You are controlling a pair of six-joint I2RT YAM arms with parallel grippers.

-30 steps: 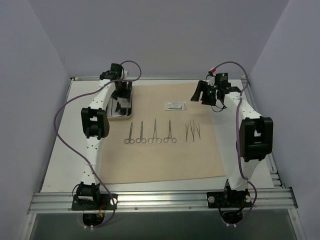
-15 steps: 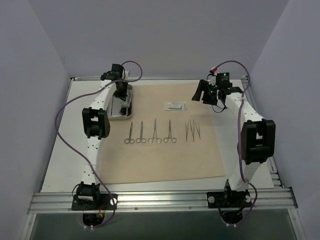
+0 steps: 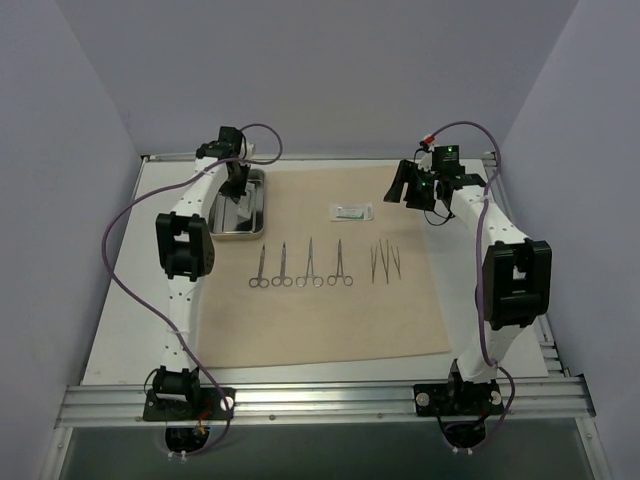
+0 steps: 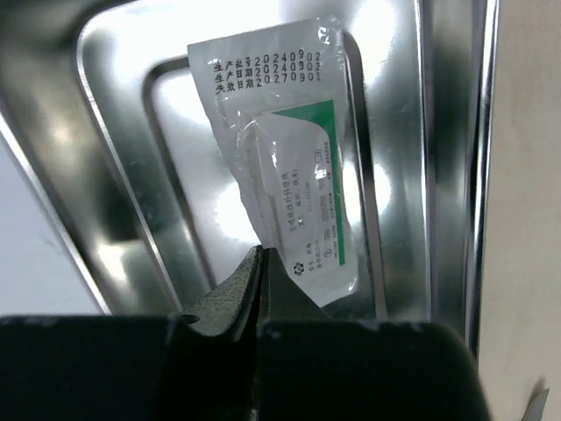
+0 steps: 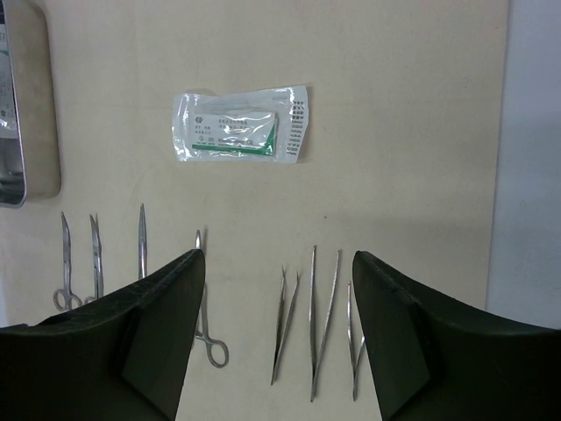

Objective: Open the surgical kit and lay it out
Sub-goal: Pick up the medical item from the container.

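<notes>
Packet (image 4: 285, 167) lengthwise along steel tray (image 4: 114, 175).

Clear packet (image 4: 294, 175): 20240902, 20270901 (small print unreadable)

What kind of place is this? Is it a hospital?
Probably a robot test bench, not a hospital: a left arm and a right arm are bolted to a metal rail at a walled-in table, with steel instruments lined up on a beige cloth.

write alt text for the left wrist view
The left gripper, shut at the bottom of the frame, appears to pinch the lower edge of a clear packet with green print lying in a shiny steel tray. Beige cloth shows along the right edge.
</notes>
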